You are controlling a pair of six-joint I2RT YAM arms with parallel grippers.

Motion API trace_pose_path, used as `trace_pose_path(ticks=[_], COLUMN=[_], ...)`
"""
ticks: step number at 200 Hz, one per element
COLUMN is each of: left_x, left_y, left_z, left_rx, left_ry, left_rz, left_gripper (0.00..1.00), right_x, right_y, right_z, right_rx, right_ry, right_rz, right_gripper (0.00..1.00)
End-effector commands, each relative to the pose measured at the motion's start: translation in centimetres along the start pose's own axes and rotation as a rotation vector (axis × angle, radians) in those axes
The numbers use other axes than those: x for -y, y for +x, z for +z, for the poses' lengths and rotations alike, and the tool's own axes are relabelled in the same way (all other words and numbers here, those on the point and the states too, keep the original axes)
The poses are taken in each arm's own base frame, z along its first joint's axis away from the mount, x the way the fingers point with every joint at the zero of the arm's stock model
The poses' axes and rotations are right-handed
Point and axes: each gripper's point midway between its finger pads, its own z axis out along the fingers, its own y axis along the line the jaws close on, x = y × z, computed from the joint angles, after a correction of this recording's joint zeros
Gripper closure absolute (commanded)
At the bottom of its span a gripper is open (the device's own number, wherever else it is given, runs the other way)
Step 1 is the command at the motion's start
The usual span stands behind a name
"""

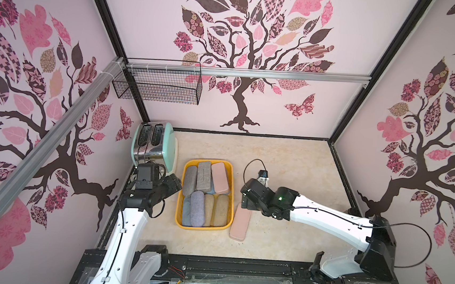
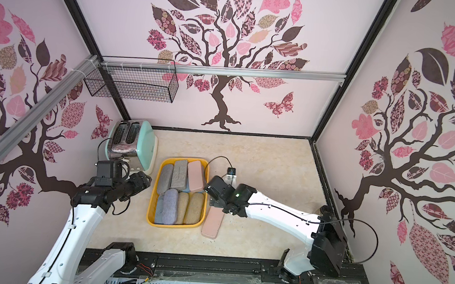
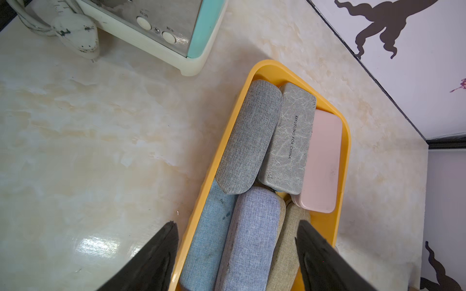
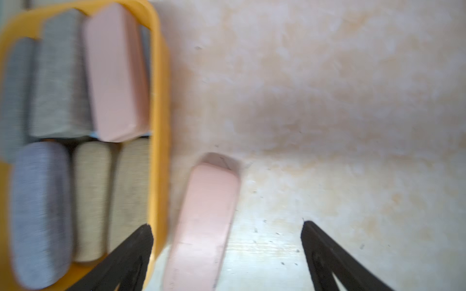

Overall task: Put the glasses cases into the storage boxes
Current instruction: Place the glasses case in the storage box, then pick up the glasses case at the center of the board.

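The yellow-orange storage box (image 1: pixel 203 227) (image 2: pixel 175 225) sits mid-table, packed with several glasses cases: grey (image 1: pixel 190 180), pale pink (image 1: pixel 220 177), lavender (image 1: pixel 197 208) and tan (image 1: pixel 221 210). One pale pink flat case (image 1: pixel 240 224) (image 2: pixel 212 223) lies on the table just right of the box. My right gripper (image 4: pixel 227 224) is open above that case's far end (image 4: pixel 204 221), which lies between the fingers on the box side, untouched. My left gripper (image 3: pixel 237 223) is open and empty just left of the box, at its left edge.
A mint and chrome toaster (image 1: pixel 155 145) stands at the back left, its white plug (image 3: pixel 75 35) on the table beside it. A black wire basket (image 1: pixel 158 83) hangs on the back rail. A small black and white piece with a cable (image 1: pixel 263 177) is part of the right wrist.
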Motion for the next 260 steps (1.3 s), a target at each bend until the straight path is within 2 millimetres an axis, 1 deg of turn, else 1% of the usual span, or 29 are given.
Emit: trace_pose_path(ticks=[1,24,40,62,74,86,111,132,177,219,260], left_x=[0.0,0.3,0.5,0.6,0.7,0.7,0.8,0.8,1.0,1.1,1.3], left_y=[0.5,0.9,1.0,1.1,1.2,1.2,1.3,1.3,1.4,1.6,1.6], left_z=[0.7,0.7,0.5,0.5,0.5,0.6,0.6,0.6,0.8,0.9,0.8], left_rx=[-0.015,-0.023,-0.023,-0.019,-0.020,-0.022,-0.026,-0.030,-0.036,-0.044,-0.044], left_ry=[0.004,0.006,0.007,0.005,0.010,0.009,0.012,0.012,0.019,0.025,0.036], left_rz=[0.010,0.026,0.038,0.047,0.051,0.049,0.052,0.053,0.055,0.058,0.061], left_gripper=[0.24,0.24,0.24,0.24,0.24,0.24,0.24,0.24,0.24,0.25,0.25], right_x=[-1.0,-2.1,-2.3,-3.5,-3.6,-3.6,-4.2,-3.9,-4.4,-4.1,-4.0], right_y=[3.1,4.5,5.2,6.3,6.7,6.9,6.4,6.1,6.6,7.0,7.3], right_z=[1.7,3.1,3.9,4.5,4.9,5.3,5.5,5.9,7.0,7.8,8.2], right_rx=[-0.081,-0.139,-0.168,-0.217,-0.227,-0.230,-0.218,-0.217,-0.237,-0.251,-0.258], right_ry=[-0.078,-0.108,-0.102,-0.149,-0.147,-0.132,-0.135,-0.088,-0.072,-0.028,-0.030], right_rz=[0.051,0.046,0.034,0.034,0.030,0.023,0.020,0.014,0.016,0.000,-0.002], right_gripper=[0.03,0.03,0.03,0.02,0.01,0.01,0.01,0.01,0.00,0.00,0.01])
